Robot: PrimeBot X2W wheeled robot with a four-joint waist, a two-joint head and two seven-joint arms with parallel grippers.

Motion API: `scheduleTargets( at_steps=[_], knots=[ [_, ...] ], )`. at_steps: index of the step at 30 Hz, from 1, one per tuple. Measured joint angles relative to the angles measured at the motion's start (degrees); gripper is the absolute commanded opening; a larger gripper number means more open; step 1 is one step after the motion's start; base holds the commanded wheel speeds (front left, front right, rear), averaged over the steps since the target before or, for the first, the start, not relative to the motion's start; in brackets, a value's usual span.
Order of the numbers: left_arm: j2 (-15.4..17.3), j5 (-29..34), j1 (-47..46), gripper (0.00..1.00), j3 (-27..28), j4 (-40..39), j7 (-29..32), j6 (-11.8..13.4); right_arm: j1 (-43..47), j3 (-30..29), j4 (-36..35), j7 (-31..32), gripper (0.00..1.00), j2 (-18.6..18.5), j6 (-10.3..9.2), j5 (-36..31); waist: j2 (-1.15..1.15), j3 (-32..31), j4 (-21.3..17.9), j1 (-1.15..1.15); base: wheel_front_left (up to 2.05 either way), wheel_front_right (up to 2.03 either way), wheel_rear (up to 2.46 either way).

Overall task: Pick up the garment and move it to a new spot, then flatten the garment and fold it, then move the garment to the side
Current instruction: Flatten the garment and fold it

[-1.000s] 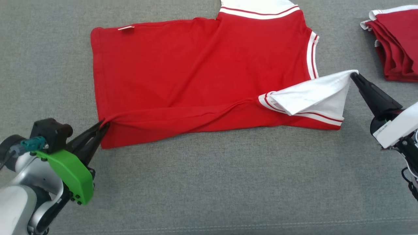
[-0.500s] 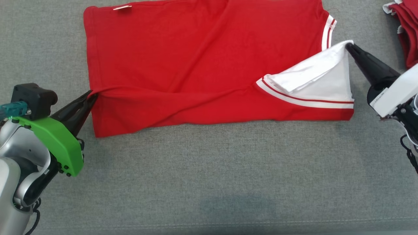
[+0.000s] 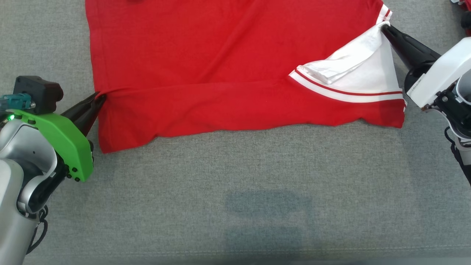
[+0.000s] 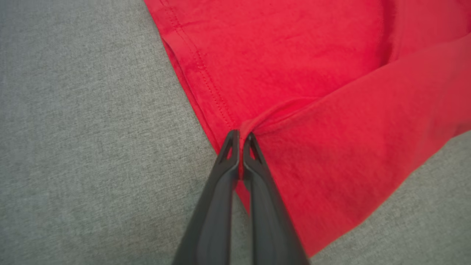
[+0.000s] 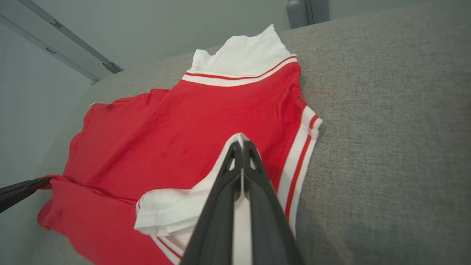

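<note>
Left gripper [image 3: 100, 98] is pinching the shirt [image 3: 220, 55] at its hem [image 4: 206, 88], right gripper [image 3: 384, 27] at a white sleeve [image 3: 368, 73], both clamped shut, probably folding that side toward the far edge of the cushion [image 3: 235, 184].

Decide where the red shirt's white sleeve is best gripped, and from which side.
Pinch the white sleeve at its raised corner, coming from the robot's right over the grey surface. That corner stands lifted off the red shirt, a thin free edge; the right gripper is shut on it there.
</note>
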Motion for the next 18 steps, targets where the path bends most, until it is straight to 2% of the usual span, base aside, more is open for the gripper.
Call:
scheduleTargets(
  at_steps=[6,7,8,9,10,11,18],
  knots=[
    [-0.59,0.13,-0.21,0.00,0.00,1.76,-0.97,0.00,-1.41,0.82,1.57,0.00,0.00,0.63,0.26,-0.53,0.00,0.18,0.37,0.00,0.00,0.00,0.00],
    [-0.59,0.13,-0.21,0.25,0.00,1.76,-0.97,0.00,-1.41,0.82,1.57,0.00,0.00,0.63,0.26,-0.53,0.00,0.18,0.37,0.00,0.00,0.00,0.00],
    [-1.29,0.25,-0.43,0.47,0.19,2.04,-2.11,0.02,-1.55,1.15,2.08,-0.19,0.08,0.65,0.27,-1.12,0.00,0.21,0.47,0.00,0.00,0.00,0.00],
    [-1.60,0.49,-0.73,0.80,0.22,2.32,-2.61,0.02,-1.69,1.16,2.30,-0.25,0.33,0.65,0.27,-1.63,0.00,0.22,0.50,0.00,0.00,0.00,0.00],
    [-1.82,0.60,-1.07,1.00,0.29,2.63,-3.08,0.02,-1.96,1.23,2.58,-0.25,0.66,0.63,0.27,-2.02,0.00,0.21,0.53,0.00,0.00,0.00,0.00],
    [-2.03,0.59,-1.39,1.00,0.41,2.88,-3.26,0.02,-2.24,1.31,2.80,-0.54,1.00,0.60,0.30,-2.38,0.00,0.20,0.55,0.00,0.00,0.00,0.00],
    [-4.34,-0.20,-1.52,1.00,2.10,3.90,-6.97,0.60,-2.46,-0.03,3.98,-5.63,1.00,0.68,0.69,-4.55,0.00,-0.46,0.36,0.00,0.00,0.00,0.00]
  ],
)
